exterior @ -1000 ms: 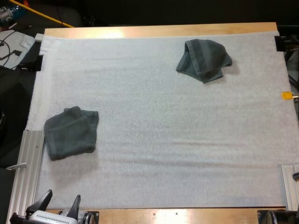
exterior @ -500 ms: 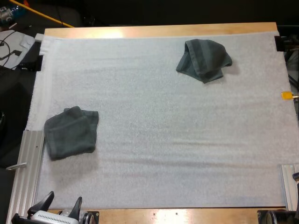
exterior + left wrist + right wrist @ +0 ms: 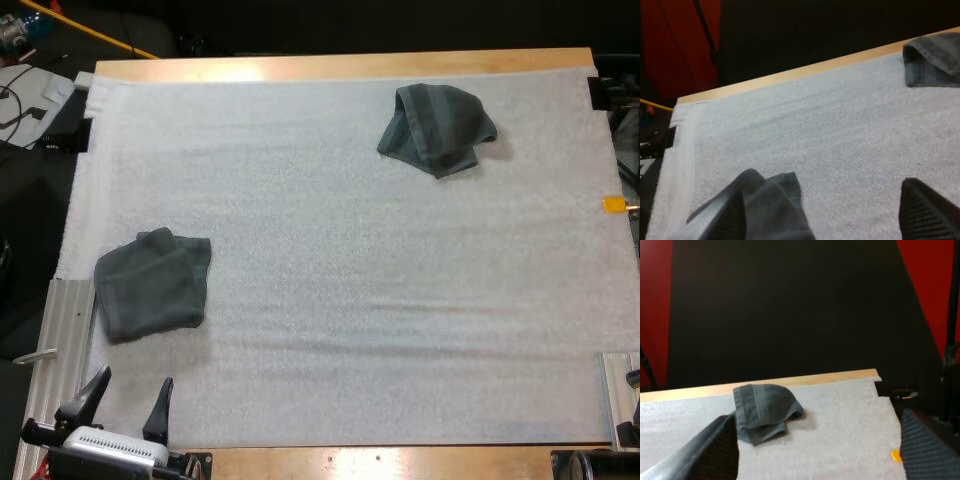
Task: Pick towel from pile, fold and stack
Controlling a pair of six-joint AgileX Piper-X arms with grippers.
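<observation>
A folded dark grey-green towel [image 3: 150,283] lies flat near the mat's left side. A crumpled towel [image 3: 438,128] sits at the far right of the mat. My left gripper [image 3: 128,398] hovers open at the mat's near left corner, short of the folded towel and holding nothing. In the left wrist view the folded towel [image 3: 780,205] lies just past my left gripper [image 3: 825,220], beside one finger, and the crumpled towel [image 3: 935,60] is far off by the table's far edge. My right gripper [image 3: 820,455] stands open and bare, well back from the crumpled towel [image 3: 762,410].
The white mat [image 3: 340,260] covers most of the wooden table [image 3: 340,66]. Aluminium rails run along the near left edge [image 3: 62,340] and the near right corner [image 3: 620,395]. Broad bare mat lies between the two towels.
My left gripper has moved a little forward over the mat's near left corner, towards the folded towel. Both towels lie as before.
</observation>
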